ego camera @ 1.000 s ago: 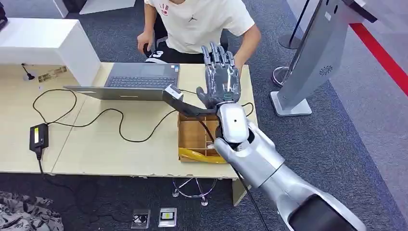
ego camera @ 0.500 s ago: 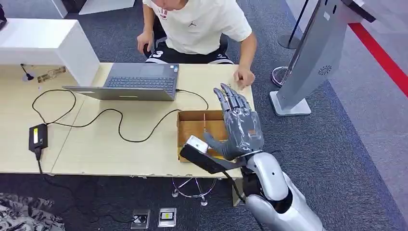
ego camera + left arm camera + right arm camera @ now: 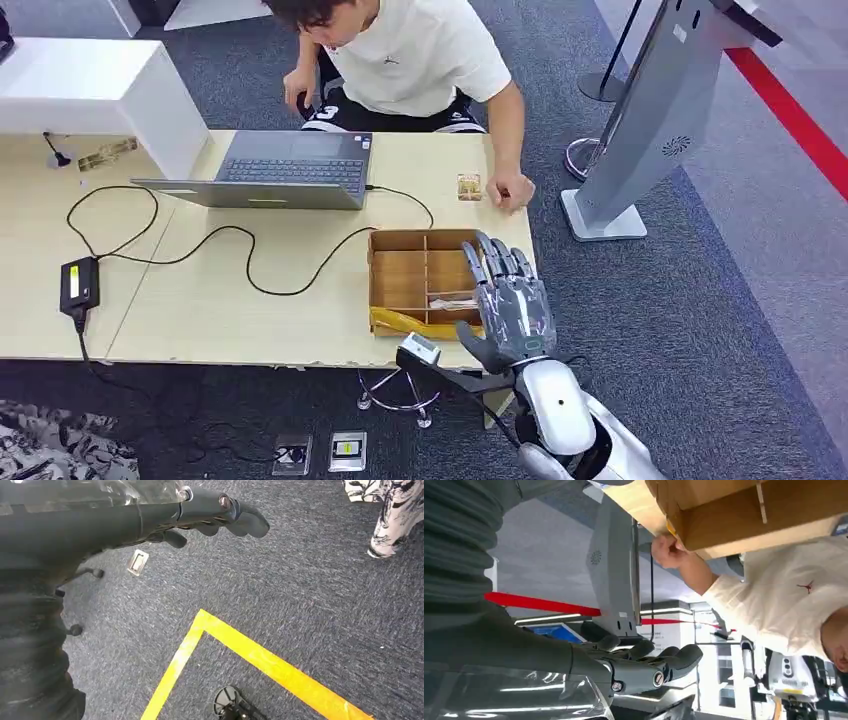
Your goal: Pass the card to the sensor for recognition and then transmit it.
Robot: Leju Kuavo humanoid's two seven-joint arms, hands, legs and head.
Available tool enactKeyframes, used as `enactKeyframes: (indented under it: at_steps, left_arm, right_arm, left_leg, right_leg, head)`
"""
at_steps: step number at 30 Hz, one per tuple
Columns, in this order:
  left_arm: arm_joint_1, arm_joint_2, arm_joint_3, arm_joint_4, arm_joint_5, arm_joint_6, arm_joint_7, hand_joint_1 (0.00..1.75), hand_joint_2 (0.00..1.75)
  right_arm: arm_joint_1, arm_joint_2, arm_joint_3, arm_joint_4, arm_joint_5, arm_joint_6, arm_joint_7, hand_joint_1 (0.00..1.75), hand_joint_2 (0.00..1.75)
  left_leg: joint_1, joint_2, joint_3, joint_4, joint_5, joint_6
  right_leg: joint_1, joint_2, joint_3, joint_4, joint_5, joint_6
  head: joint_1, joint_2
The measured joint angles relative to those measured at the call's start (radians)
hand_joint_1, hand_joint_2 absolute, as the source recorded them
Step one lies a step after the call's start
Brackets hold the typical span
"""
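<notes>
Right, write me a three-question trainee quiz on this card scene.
1. True or false: the robot's right hand holds the small gold-patterned card.
2. The card lies: A) in the brown cardboard divider box; B) on the pale wooden table beside the person's hand; C) on the grey laptop.
3. Fill in: the right hand's fingers are ___ (spread or curled).
Key: 1 false; 2 B; 3 spread.
</notes>
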Motion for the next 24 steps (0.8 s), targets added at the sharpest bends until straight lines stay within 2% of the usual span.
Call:
enactKeyframes:
  at_steps: [10,24]
  left_arm:
    - [-0.001,0.0,-0.001,-0.001,-0.002,0.0,0.0,0.0,1.75]
    - [-0.001,-0.004,0.0,-0.002,0.025,0.004,-0.001,0.0,1.75]
  right_arm:
    - [-0.002,0.001,0.027,0.074,0.027,0.0,0.001,0.0,1.75]
    - [-0.046,0.076,0.06,0.226,0.005,-0.002,-0.03,0.0,1.75]
  left_leg:
    - [0.0,0.0,0.0,0.0,0.0,0.0]
    - [0.0,0.0,0.0,0.0,0.0,0.0]
  right_leg:
    - [0.0,0.0,0.0,0.0,0.0,0.0]
    - [0.0,0.0,0.0,0.0,0.0,0.0]
  head:
    - [0.0,0.0]
    - [0.0,0.0]
